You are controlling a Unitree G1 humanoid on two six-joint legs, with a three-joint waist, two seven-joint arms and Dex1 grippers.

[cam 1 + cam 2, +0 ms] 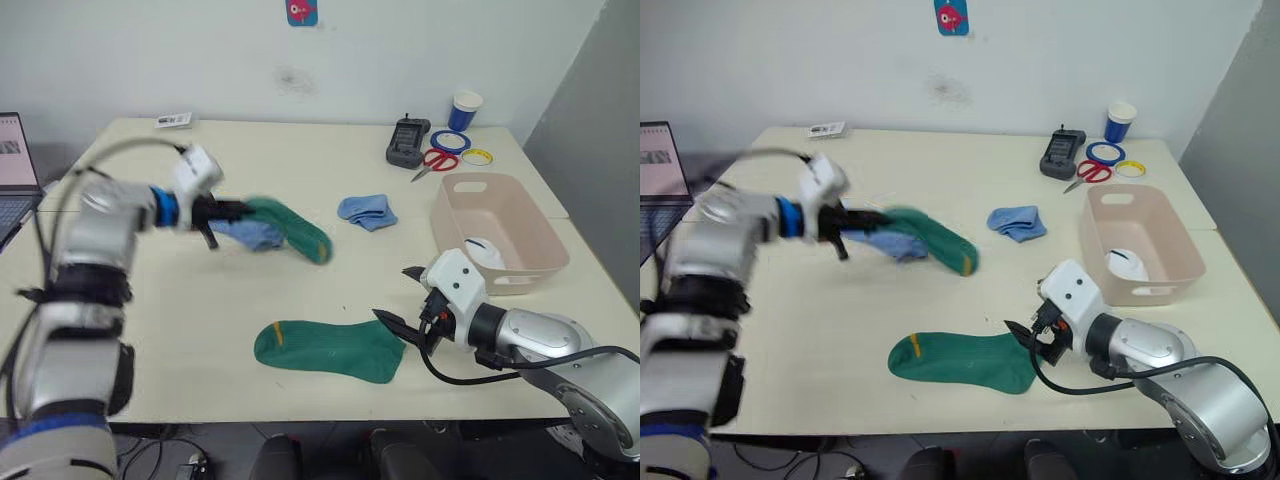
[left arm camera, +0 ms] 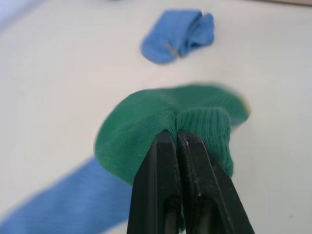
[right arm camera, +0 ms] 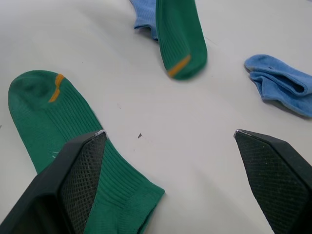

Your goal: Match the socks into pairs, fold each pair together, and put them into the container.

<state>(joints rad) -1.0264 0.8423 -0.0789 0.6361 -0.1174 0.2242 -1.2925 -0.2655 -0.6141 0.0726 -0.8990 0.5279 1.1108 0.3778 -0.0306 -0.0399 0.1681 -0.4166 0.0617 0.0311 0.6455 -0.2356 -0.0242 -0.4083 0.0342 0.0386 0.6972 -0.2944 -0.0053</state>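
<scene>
Open tabletop [image 1: 180, 330] is seen at lower left and centre of the head views. The middle is obstructed by a flat green sock [image 1: 330, 349], a held green sock [image 1: 295, 230] and a crumpled blue sock [image 1: 367, 211]. The right side is blocked by the container [image 1: 497, 232].

Setting: office or lab test room, likely robot workspace. Evidence: pale work table [image 1: 300, 150] against plain white wall [image 1: 200, 50]; open laptop [image 1: 12, 165] at table's left edge; scissors [image 1: 432, 162], tape rolls [image 1: 452, 141], black handheld device [image 1: 407, 142], paper cup [image 1: 465, 110] at far side; small sticker [image 1: 302, 11] on wall. No domestic furnishings visible.
</scene>
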